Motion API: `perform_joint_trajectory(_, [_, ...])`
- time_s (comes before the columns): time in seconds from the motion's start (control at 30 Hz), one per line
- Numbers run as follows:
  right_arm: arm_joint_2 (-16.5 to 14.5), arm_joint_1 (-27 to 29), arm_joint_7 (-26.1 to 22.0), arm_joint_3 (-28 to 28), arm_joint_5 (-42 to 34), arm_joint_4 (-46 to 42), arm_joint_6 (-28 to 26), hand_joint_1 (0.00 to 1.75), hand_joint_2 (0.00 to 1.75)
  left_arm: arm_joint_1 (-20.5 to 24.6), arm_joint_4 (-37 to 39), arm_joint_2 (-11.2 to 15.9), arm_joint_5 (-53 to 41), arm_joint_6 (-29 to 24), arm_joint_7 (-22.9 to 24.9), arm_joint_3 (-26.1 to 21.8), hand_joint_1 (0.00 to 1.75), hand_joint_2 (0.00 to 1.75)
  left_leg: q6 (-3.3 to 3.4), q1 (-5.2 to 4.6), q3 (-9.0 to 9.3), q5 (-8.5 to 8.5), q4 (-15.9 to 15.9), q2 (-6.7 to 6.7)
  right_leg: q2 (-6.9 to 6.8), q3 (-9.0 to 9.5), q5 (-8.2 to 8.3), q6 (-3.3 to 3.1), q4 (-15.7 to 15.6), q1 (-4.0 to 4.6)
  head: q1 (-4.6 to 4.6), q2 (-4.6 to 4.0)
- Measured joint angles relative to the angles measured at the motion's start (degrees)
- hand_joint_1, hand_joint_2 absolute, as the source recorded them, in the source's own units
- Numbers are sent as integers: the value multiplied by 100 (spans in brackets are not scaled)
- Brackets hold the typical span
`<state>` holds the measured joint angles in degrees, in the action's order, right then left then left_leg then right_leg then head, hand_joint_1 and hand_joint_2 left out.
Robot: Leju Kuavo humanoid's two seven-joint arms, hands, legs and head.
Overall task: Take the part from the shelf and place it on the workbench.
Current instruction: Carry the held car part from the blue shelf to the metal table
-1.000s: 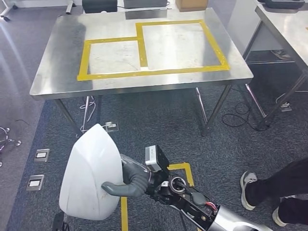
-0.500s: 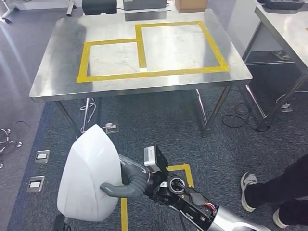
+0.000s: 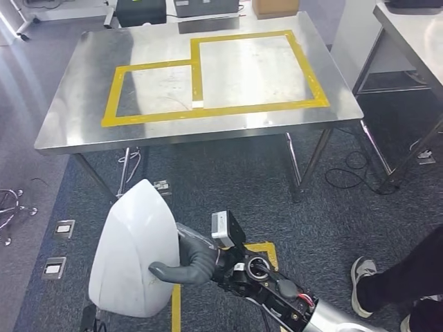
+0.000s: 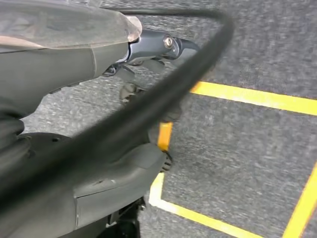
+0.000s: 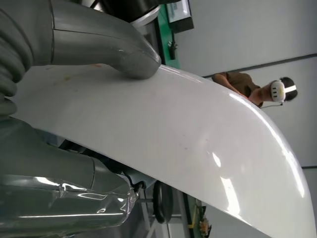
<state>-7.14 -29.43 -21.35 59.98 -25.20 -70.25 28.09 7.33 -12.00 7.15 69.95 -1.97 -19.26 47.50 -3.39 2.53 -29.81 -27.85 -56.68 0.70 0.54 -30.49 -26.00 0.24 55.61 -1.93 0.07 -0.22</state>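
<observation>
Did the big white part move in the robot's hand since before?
Cannot tell. The white part sits the same against the right hand; the workbench shifted too, so the camera moved.

Second steel table right of workbench, apart from it. Cardboard box and dark cases beyond workbench's far edge. Cables on grey carpet by workbench's right legs; white cable by left legs. Floor sockets left of workbench, nearer camera. Yellow floor tape in front of workbench. Person's shoe and dark trouser leg on carpet, front right of workbench. Person with white headset in right wrist view.
</observation>
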Motion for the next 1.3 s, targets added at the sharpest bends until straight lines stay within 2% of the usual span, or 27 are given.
perform_joint_trajectory(0.03, [-1, -4, -1, -1, 0, 1, -1, 173, 175, 7, 0, 1, -1, 0, 0, 0, 0, 175, 1, -7, -215, -122, -378, -28, -12, 37, -28, -38, -10, 7, -50, 0])
perform_joint_trajectory(0.1, [-1, 0, -3, -1, 0, 4, -5, 173, 175, 4, 0, 2, -2, -2, 1, 0, 0, 175, 21, -30, -813, -348, -1275, -41, -28, 100, -101, -95, -14, 37, -132, 0])
perform_joint_trajectory(0.13, [-1, 7, -3, -1, 0, 5, -7, 173, 175, -8, 0, 2, -3, -3, 1, 0, 0, 175, 37, -39, -1051, -343, -1544, -40, -25, 140, -142, -111, -14, 55, -162, 0])
perform_joint_trajectory(0.17, [-1, 13, -5, -1, 0, 7, -9, 173, 175, -21, 0, 3, -6, -4, 1, 0, 0, 175, 61, -48, -1179, -213, -1581, -40, -18, 195, -190, -120, -14, 71, -186, 0])
perform_joint_trajectory(0.23, [-1, 15, -14, -1, 0, 7, -13, 173, 175, -35, 0, 8, -11, -7, 2, 0, 0, 175, 138, -79, -1080, 355, -966, -42, -4, 350, -306, -114, -17, 91, -229, 0])
perform_joint_trajectory(0.27, [-1, 14, -20, -1, 1, 7, -15, 173, 175, -33, 0, 14, -14, -8, 6, 0, 0, 175, 174, -109, -945, 579, -583, -46, -2, 408, -370, -96, -26, 105, -245, -1])
perform_joint_trajectory(0.3, [-1, 13, -25, -1, 1, 7, -16, 173, 175, -28, 0, 18, -15, -10, 9, 0, 0, 175, 206, -140, -798, 692, -234, -52, 0, 446, -429, -70, -37, 113, -260, -1])
perform_joint_trajectory(0.33, [-1, 11, -29, -2, 2, 6, -17, 173, 175, -18, 0, 21, -16, -10, 13, 0, 0, 175, 225, -167, -700, 687, -33, -62, -2, 467, -476, -39, -61, 120, -273, -1])
perform_joint_trajectory(0.43, [-2, 8, -39, -4, 2, 3, -18, 173, 175, -4, 0, 20, -16, -9, 16, 0, 0, 175, 311, -181, -545, 491, 129, -72, -21, 585, -501, 64, -52, 128, -260, 0])
perform_joint_trajectory(0.47, [-2, 6, -41, -4, 2, 2, -17, 173, 175, -13, 0, 20, -16, -10, 15, 0, 0, 175, 354, -169, -476, 453, 157, -67, -28, 569, -497, 91, 80, 128, -234, 0])
perform_joint_trajectory(0.53, [-3, 2, -46, -5, 2, 0, -16, 173, 175, -26, 0, 24, -16, -10, 15, 0, 0, 175, 416, -155, -315, 370, 193, -59, -33, 228, -570, 131, 698, 126, -164, 0])
perform_joint_trajectory(0.6, [-2, 17, -46, -5, 2, 3, -15, 173, 175, -26, 0, 28, -16, -11, 16, 0, 0, 175, 447, -168, -173, 252, 199, -47, -33, -319, -841, 160, 1485, 132, -97, 0])
perform_joint_trajectory(0.63, [-1, 29, -45, -5, 2, 4, -15, 173, 175, -28, 0, 28, -16, -11, 16, 0, 0, 175, 451, -178, -93, 187, 200, -37, -33, -548, -994, 160, 1707, 136, -70, 0])
perform_joint_trajectory(0.67, [1, 39, -44, -5, 2, 5, -15, 173, 175, -33, 0, 27, -16, -11, 16, 0, 0, 175, 453, -187, -2, 117, 200, -26, -33, -694, -1072, 149, 1744, 142, -45, 0])
perform_joint_trajectory(0.7, [1, 45, -44, -5, 2, 6, -15, 173, 175, -36, 0, 25, -16, -11, 16, 0, 0, 175, 453, -197, 100, 45, 201, -13, -32, -753, -1014, 125, 1588, 153, -19, 0])
perform_joint_trajectory(0.73, [1, 45, -44, -5, 2, 6, -15, 173, 175, -37, 0, 21, -16, -10, 16, 0, 0, 175, 451, -208, 207, -29, 203, -4, -31, -743, -790, 83, 1273, 172, 15, 0])
perform_joint_trajectory(0.8, [10, 50, -45, -4, 2, 10, -15, 173, 175, -45, 0, -9, -17, -9, 16, 1, 0, 175, 434, -218, 364, -172, 210, 13, -21, -691, -24, -38, 507, 241, 59, -1])
perform_joint_trajectory(0.83, [15, 54, -43, -4, 5, 12, -15, 173, 175, -40, 0, -21, -17, -9, 16, 2, 0, 175, 411, -219, 400, -226, 222, 18, -13, -653, 258, -87, 249, 272, 73, -1])
perform_joint_trajectory(0.87, [20, 62, -40, -3, 7, 13, -15, 173, 175, -39, -1, -28, -17, -10, 16, 2, 0, 175, 384, -216, 426, -258, 235, 20, -8, -636, 418, -123, 101, 295, 79, -1])
perform_joint_trajectory(0.93, [18, 64, -39, -8, 8, 7, -15, 173, 175, -29, -1, -20, -17, -10, 16, 3, 0, 175, 317, -222, 466, -252, 243, 20, -1, -513, 384, -162, 8, 284, 90, 0])
perform_joint_trajectory(1.0, [11, 48, -45, -12, 3, -1, -13, 173, 175, -16, -1, -19, -17, -9, 15, 5, 0, 175, 248, -221, 386, -202, -25, 4, 1, -337, 345, -196, -107, 244, 64, 0])
perform_joint_trajectory(1.07, [8, 37, -46, -10, 2, -1, -11, 173, 175, 15, -2, -21, -18, -9, 14, 6, 0, 175, 173, -200, 0, -302, -662, -17, -8, -176, 269, -210, -180, 210, 1, 0])
perform_joint_trajectory(1.13, [9, 41, -44, -7, 2, 4, -11, 173, 175, 11, -2, -20, -18, -10, 14, 7, 0, 175, 117, -164, -503, -605, -1207, -22, -8, -38, 149, -210, -195, 186, -54, 0])
perform_joint_trajectory(1.17, [10, 46, -44, -5, 2, 7, -11, 173, 175, -6, -1, -17, -18, -10, 14, 7, 0, 175, 101, -144, -673, -714, -1273, -24, 2, 47, 77, -200, -195, 175, -77, 0])
perform_joint_trajectory(1.2, [10, 49, -44, -5, 3, 8, -11, 173, 175, -22, -1, -14, -17, -11, 14, 7, 0, 175, 89, -125, -762, -703, -1164, -26, 12, 142, 1, -184, -195, 163, -102, 0])
perform_joint_trajectory(1.23, [10, 50, -44, -5, 4, 9, -11, 173, 175, -33, 0, -8, -17, -11, 14, 7, 0, 175, 79, -108, -774, -528, -894, -31, 20, 245, -79, -161, -195, 149, -132, 0])
perform_joint_trajectory(1.3, [11, 52, -42, -3, 15, 12, -13, 173, 175, -46, 0, -2, -18, -13, 15, 7, 0, 175, 72, -86, -721, 144, -208, -78, 20, 399, -245, -95, -187, 140, -192, 0])
